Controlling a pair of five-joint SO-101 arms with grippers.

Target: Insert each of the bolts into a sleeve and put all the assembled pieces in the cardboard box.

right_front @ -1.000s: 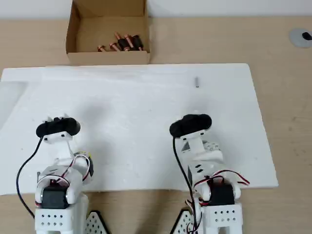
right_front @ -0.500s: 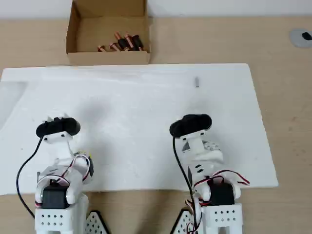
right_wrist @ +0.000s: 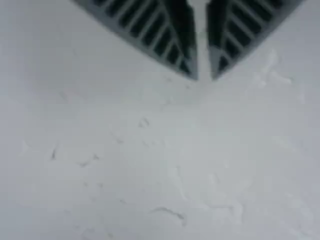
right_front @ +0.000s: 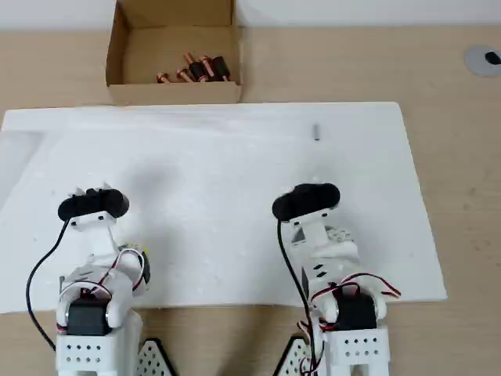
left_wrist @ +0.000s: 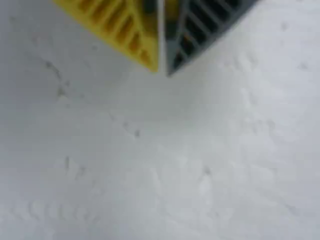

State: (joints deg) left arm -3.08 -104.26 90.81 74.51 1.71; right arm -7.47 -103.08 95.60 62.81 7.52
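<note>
**Resting over the foam, both grippers empty**

Lying inside the open brown cardboard box (right_front: 116, 55), a cluster of copper-coloured bolts with black sleeves (right_front: 200, 69) sits on the box floor close to its near wall, towards the right-hand half. The box stands on the light wooden table (right_front: 458, 157), just beyond the far edge of a large white foam sheet (right_front: 219, 196).

A small dark grey pin-like piece (right_front: 316, 132) lies alone on the sheet near its far edge, well apart from the box and from both arms; what it is cannot be told.

The white left arm (right_front: 94, 258) and white right arm (right_front: 329, 258) are folded back at the near edge of the sheet. The left gripper (left_wrist: 161, 70) hangs close over bare foam, its yellow finger (left_wrist: 125, 25) and grey finger (left_wrist: 210, 25) drawn together with a hairline between them, holding nothing. The right gripper (right_wrist: 202, 77) hangs likewise over the foam, its two grey fingers (right_wrist: 160, 30) parted by only a narrow slit, nothing between them.
</note>
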